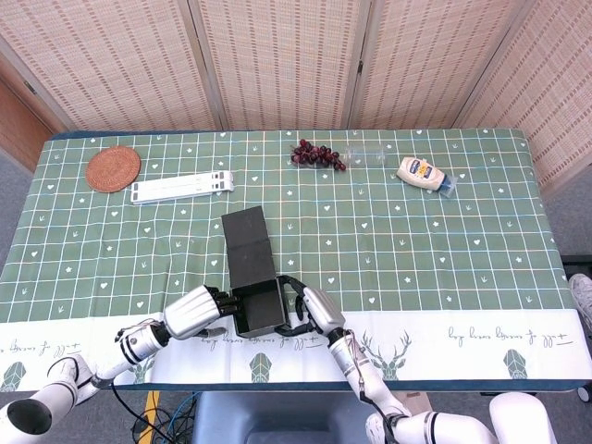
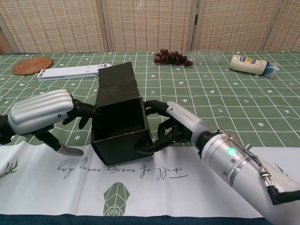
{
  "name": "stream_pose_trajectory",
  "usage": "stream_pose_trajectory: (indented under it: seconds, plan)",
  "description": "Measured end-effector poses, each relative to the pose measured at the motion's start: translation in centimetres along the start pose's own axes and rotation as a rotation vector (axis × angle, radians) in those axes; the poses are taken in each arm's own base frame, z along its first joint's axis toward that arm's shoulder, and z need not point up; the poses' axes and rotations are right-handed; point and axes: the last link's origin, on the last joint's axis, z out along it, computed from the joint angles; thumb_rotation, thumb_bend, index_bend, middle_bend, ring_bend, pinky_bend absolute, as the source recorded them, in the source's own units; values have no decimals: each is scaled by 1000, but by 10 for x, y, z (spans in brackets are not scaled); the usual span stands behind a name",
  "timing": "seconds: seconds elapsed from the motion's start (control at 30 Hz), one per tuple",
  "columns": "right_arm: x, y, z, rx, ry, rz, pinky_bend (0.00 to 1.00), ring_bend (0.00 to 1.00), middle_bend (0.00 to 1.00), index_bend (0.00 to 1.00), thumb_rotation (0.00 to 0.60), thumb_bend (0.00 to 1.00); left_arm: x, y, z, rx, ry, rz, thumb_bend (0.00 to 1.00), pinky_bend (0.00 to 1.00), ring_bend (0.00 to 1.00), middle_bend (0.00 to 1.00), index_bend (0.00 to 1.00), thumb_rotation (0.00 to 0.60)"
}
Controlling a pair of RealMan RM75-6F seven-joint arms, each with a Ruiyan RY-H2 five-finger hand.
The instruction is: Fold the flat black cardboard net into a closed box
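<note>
Behind your table (image 1: 444, 231) stands a folding screen (image 1: 277, 60) of woven, straw-coloured panels in pale frames, running the whole width of the head view. The table wears a green cloth (image 1: 481, 194) with a white grid and small white motifs, ending nearest you in a white border (image 1: 499, 347) printed with deer and script (the chest view shows the lettering upside down). Grey floor (image 1: 569, 185) shows at both ends, and a strip of brown wood (image 1: 23, 120) sits at the far left. The light is even and soft.
</note>
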Motion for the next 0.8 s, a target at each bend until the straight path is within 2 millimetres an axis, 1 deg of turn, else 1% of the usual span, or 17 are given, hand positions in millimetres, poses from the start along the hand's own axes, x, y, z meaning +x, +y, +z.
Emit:
stream_pose_trajectory:
  seconds: [0.23,0.4,0.5,0.7,0.8]
  plan:
    - [0,2,1,-2,4,13,1000,732,339,177,600,658,6,-2,-6,24,11,0,103,716,501,224,304,600]
    - [0,3,4,-5,8,20,1000,732,336,177,600,658,10,-2,-10,37,18,3,103,716,473,145,204,600]
    - [0,4,5,-7,11,24,1000,732,334,172,600,658,14,-3,-14,49,25,7,103,725,462,118,141,600]
    - [1,7,7,-17,28,23,1000,732,325,165,600,658,27,-7,-27,93,60,8,104,757,462,111,115,600]
    - [1,8,10,-23,40,28,1000,726,300,117,600,649,34,-10,-33,117,82,10,104,758,462,105,113,600]
